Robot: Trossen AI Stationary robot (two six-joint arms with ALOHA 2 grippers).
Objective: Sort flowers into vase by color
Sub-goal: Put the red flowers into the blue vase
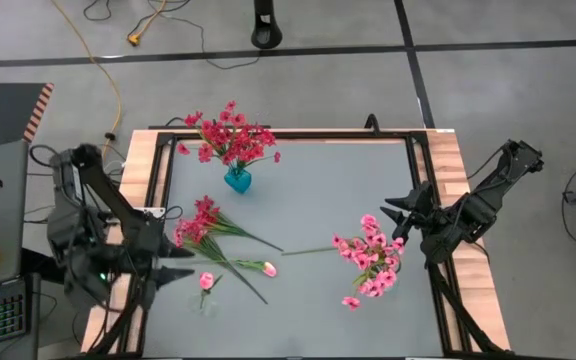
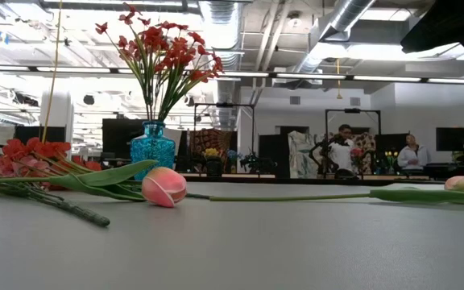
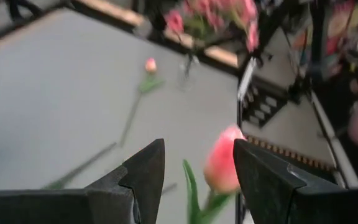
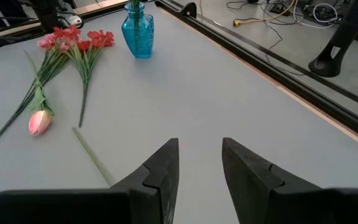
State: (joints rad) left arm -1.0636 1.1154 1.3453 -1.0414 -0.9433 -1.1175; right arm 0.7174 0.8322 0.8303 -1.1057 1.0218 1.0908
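Near blue vase (image 1: 237,180): red sprigs (image 1: 200,222) and tulip bud (image 1: 269,269) loose on table (image 1: 318,190). Left gripper (image 3: 194,171) fingers spread short of another bud (image 3: 222,160), not pinching. Right gripper (image 4: 199,163) spread, empty, beside pink bunch (image 1: 372,258). Risk: closing crushes bloom rather than stem.

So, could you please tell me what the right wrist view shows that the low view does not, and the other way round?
Only the right wrist view shows the right gripper's dark fingers open above bare grey table, plus cables and a black stand base on the floor.

Only the low view shows the deep red artificial flowers standing in the vase, and people in the room behind.

Both show the blue glass vase, the red sprigs lying on the table and the pale pink tulip bud.
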